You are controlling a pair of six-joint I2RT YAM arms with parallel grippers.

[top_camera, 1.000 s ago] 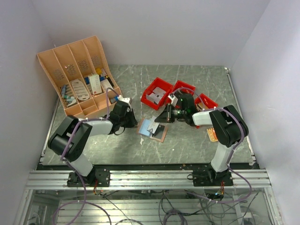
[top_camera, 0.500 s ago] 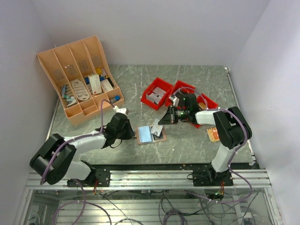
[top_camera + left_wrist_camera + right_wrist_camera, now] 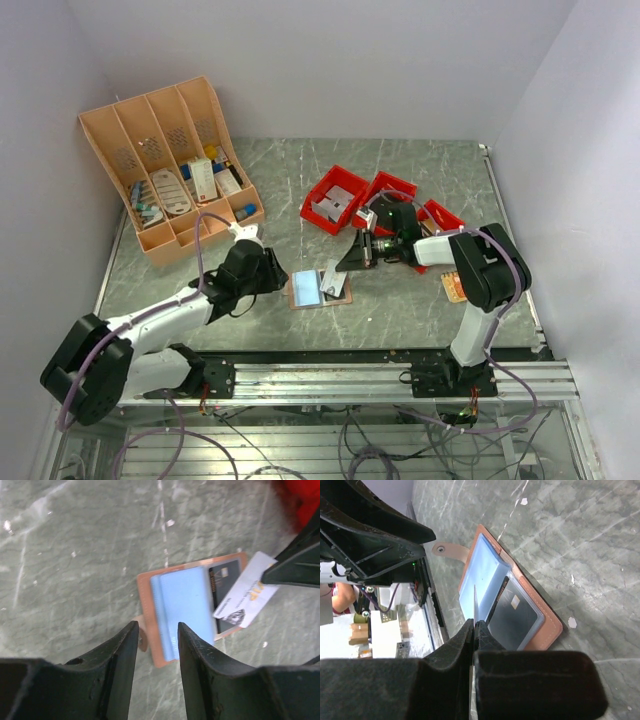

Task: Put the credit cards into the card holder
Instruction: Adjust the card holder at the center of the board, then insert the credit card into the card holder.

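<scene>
we're mid-insert on one card. card holder (image 3: 143,595) lies open, blue card (image 3: 185,610) and dark card (image 3: 225,592) already in it. right gripper (image 3: 474,629) is clamped on a white card (image 3: 245,592), edge-on just above the holder's dark-card half, arm stretched low. left gripper (image 3: 157,627) hovers over the holder's snap tab (image 3: 440,549), jaws partly open, gripping nothing. next, we reckon: line the card edge with a pocket mouth, slide in, left pinning the holder.

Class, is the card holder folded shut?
No, the card holder lies open, showing a light blue card and a dark card.
</scene>
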